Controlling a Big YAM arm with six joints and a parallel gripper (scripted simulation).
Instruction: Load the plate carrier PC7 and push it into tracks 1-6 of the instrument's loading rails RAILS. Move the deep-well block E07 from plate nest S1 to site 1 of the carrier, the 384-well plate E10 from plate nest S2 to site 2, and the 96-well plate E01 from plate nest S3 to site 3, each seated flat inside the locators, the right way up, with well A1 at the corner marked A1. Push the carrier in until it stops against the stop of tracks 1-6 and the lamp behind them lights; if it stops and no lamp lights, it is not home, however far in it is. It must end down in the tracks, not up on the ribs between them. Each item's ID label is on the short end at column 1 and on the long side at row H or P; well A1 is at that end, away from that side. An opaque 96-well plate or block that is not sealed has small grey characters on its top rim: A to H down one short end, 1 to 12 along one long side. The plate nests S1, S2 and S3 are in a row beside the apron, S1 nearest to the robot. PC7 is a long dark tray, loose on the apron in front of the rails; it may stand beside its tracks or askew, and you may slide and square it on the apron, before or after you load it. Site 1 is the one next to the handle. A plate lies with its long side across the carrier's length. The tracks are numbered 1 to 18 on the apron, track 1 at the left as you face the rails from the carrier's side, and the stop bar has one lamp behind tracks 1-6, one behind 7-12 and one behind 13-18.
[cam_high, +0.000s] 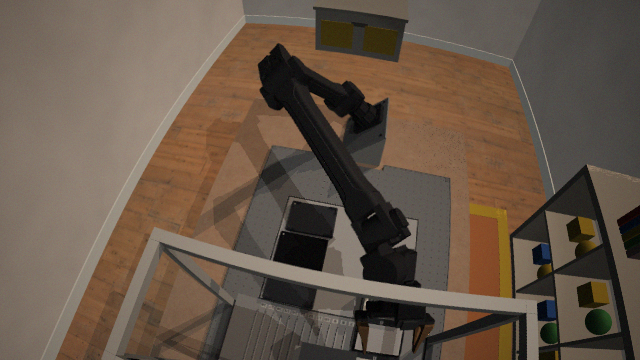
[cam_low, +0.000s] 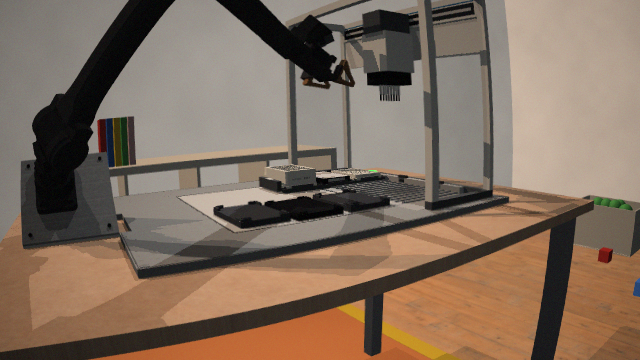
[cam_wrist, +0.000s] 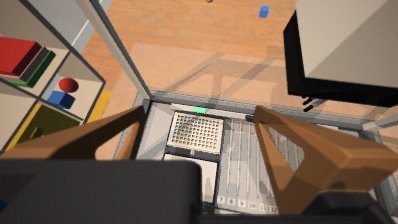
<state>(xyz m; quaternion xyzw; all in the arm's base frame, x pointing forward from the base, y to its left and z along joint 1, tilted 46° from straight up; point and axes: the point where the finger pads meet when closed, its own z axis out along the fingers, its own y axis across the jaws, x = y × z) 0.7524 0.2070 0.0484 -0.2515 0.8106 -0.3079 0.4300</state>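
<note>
PC7 (cam_low: 300, 206) lies loose on the pale apron (cam_low: 210, 201) of the desk (cam_low: 450, 235), a long dark tray with three sites that look unloaded, short of the rails (cam_low: 400, 189). Beyond it, the three plates sit in a row of nests, the tall pale block (cam_low: 290, 175) nearest the arm. High above them, near the frame's top bar, the gripper (cam_low: 327, 80) hangs with its jaws spread as wide as they go and nothing between them.

In the wrist view a 96-well plate (cam_wrist: 196, 132) shows between the brown fingers, a green lamp or marker (cam_wrist: 200, 110) just past it, and a second plate (cam_wrist: 192, 170) partly cut off by the gripper body. Plates of this kind look rigid, light and smooth-sided, so a grip across the short width, low on the skirt, seems safest. The block is likely heavier. The carrier, being loose, would probably slide or skew under an off-centre push.

ID labels, rim characters and A1 marks are too small to read. In the top view the frame bar and arm hide much of the nests, and the track numbers are mostly blurred.
</note>
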